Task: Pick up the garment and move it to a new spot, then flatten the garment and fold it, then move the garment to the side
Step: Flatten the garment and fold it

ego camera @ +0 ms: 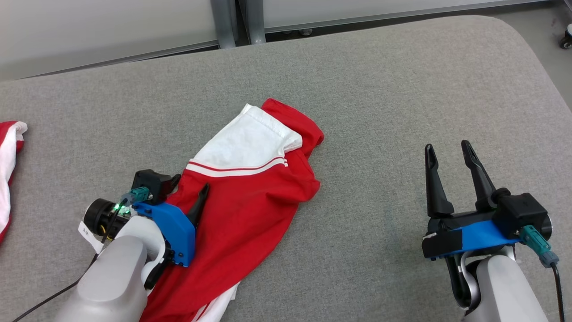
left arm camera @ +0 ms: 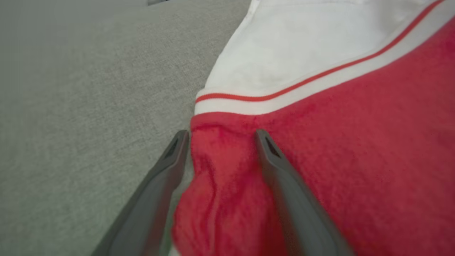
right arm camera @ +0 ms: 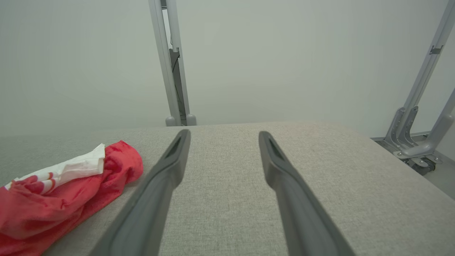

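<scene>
Garment lies rumpled on the grey counter, left of centre, with your left gripper at its left edge, jaws spread astride a raised red fold. The risk is that you close on that one thin layer alone, so it slips or bunches on the lift. The left wrist view shows the fold between the jaws, which the head view hides; the head view adds the right gripper, jaws spread, empty, well apart.
</scene>
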